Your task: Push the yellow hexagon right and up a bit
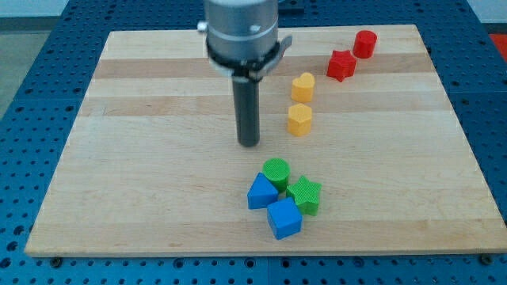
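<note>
**Yellow hexagon sits just right of my tip, mid-desk**

Yellow hexagon (299,119) stands a little above the middle of the desk (142,198), slightly toward the desk's right edge. My tip (249,143) rests on the wood to the view's left of it and a touch lower, near it but with a clear strip of bare board between the two. The end effector is a plain dark rod with no jaws, so it neither spreads nor pinches; it grips nothing and touches no block that I can see.

Just above the hexagon, toward the desk's top edge, stands a second yellow block (303,86), heart-like in outline; the two are close, and I cannot tell whether they touch. Further toward the desk's top right corner sit a red star (341,65) and a red cylinder (364,43), just beside one another.

Nearer the desk's bottom edge, below my tip and slightly right, four blocks huddle together: a green cylinder (276,172), a green star (305,195), a blue triangular block (261,193) and a blue cube (284,218).
</note>
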`<action>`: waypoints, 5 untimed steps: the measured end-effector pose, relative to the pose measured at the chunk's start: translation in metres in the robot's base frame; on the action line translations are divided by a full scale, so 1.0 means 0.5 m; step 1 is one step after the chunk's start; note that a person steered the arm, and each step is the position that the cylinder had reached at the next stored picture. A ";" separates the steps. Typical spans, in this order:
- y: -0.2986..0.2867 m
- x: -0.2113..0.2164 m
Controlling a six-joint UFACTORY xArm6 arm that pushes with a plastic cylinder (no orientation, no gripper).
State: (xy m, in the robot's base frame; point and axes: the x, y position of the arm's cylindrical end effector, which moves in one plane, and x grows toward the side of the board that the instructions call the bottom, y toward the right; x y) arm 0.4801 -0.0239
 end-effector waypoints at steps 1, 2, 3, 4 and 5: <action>0.142 0.020; 0.188 -0.031; 0.108 -0.054; 0.087 -0.090; 0.146 -0.082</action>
